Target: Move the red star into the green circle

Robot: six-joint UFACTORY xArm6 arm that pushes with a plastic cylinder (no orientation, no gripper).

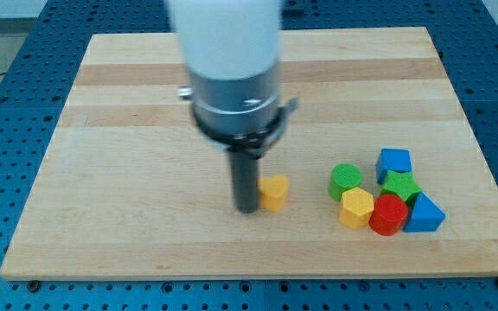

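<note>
1. The tool, a straight dark rod, held nothing; my tip (247, 209) stood on the tabletop (128, 173), close against the view's left side of a small yellow block (274, 192).
2. The red block (389, 215) sat in the cluster at the view's right, between a yellow hexagon (356, 207) and a blue block (425, 213).
3. It looked rounded; neither its pointing nor its long axis could be told.
4. The green circle (346, 181) lay near it, toward the view's upper left.

My tip (247, 208) touches a lone yellow block (274, 193) mid-tabletop (128, 130), open lane to its right up to the green circle (346, 181), which is hemmed right and below by the packed yellow hexagon (356, 207) and red block (389, 214).
</note>
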